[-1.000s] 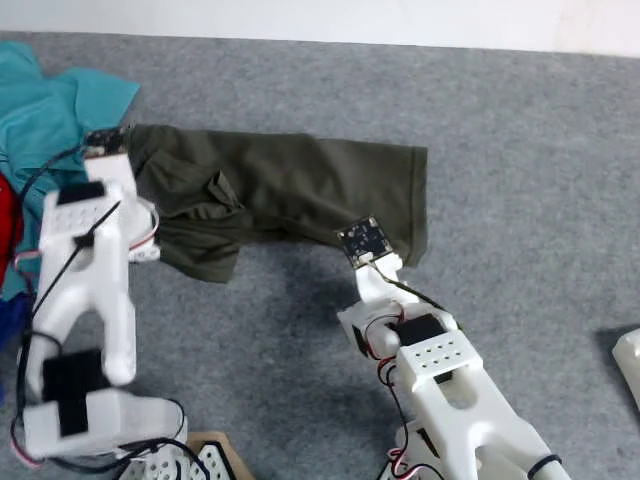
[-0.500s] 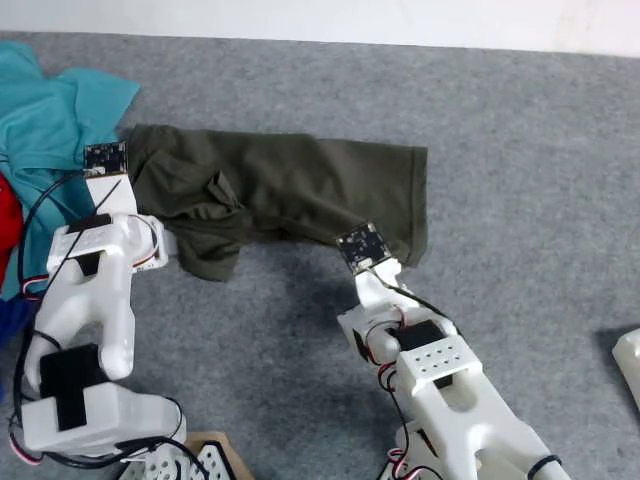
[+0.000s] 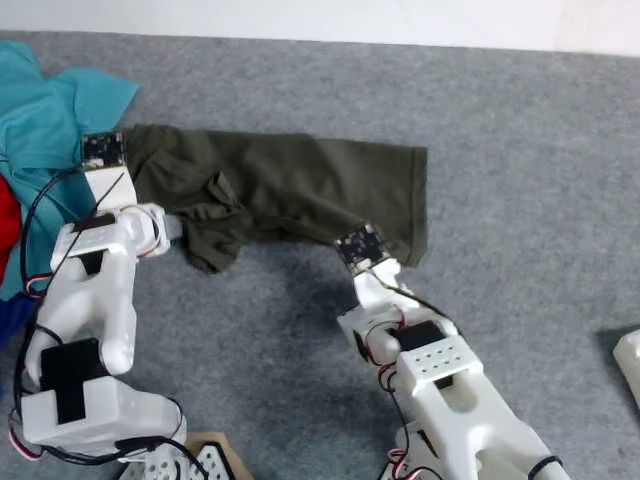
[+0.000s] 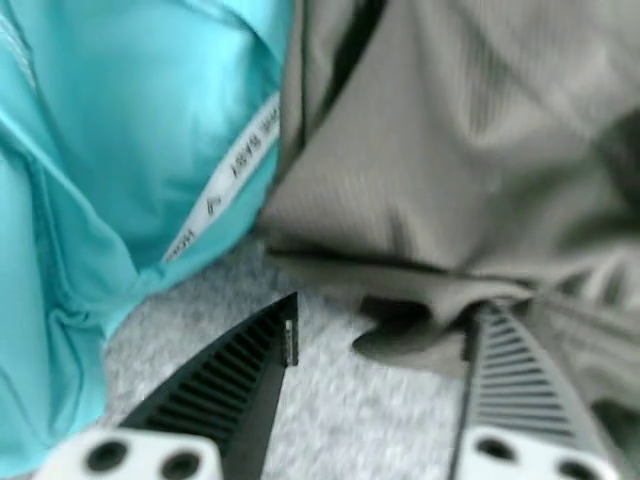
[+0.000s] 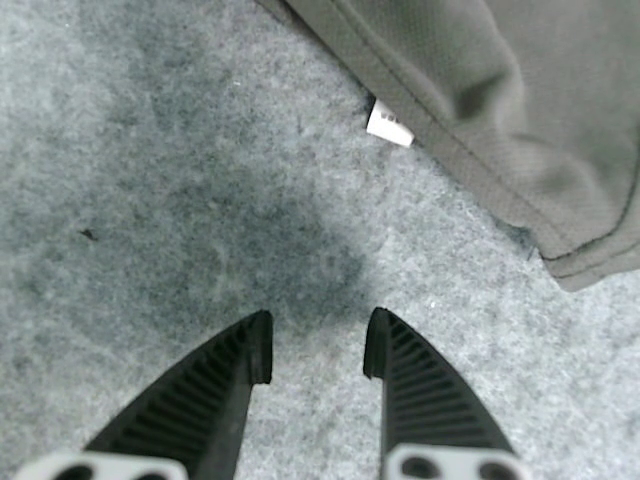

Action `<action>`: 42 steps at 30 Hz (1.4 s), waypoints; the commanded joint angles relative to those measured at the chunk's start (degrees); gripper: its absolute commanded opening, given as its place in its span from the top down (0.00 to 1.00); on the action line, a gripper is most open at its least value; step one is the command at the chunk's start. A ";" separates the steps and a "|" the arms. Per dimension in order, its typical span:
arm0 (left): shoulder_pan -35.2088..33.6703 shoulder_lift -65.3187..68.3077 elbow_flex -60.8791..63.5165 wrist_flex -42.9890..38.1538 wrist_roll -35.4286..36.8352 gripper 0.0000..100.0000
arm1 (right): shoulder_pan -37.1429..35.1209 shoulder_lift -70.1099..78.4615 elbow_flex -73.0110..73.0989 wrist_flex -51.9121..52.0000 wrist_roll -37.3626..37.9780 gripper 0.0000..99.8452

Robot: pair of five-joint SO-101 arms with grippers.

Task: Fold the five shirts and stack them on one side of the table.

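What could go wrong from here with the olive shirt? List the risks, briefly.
1. The left end effector is open at the edge of the olive shirt, right beside the teal shirt. Closing could pinch both and drag the teal one along.
2. The right end effector is open over bare table, short of the hem. Closing here may grab nothing.
3. The bunched fold may get folded in as a lump.

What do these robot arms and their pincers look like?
The left arm and right arm are chunky white plastic shells with black motor blocks at the joints. Thin red and black cables loop along them, and a small dark circuit board sits on each wrist. The left gripper and right gripper have black, ribbed, pointed fingers.
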State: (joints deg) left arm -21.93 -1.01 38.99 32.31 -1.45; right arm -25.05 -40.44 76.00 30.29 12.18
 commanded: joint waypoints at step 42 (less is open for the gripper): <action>5.14 -8.13 -5.32 5.63 11.87 0.97 | -0.48 -1.45 -0.22 -0.75 0.70 0.84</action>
State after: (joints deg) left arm -18.24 -17.10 41.01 37.67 9.71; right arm -25.05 -40.44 76.00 30.29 12.18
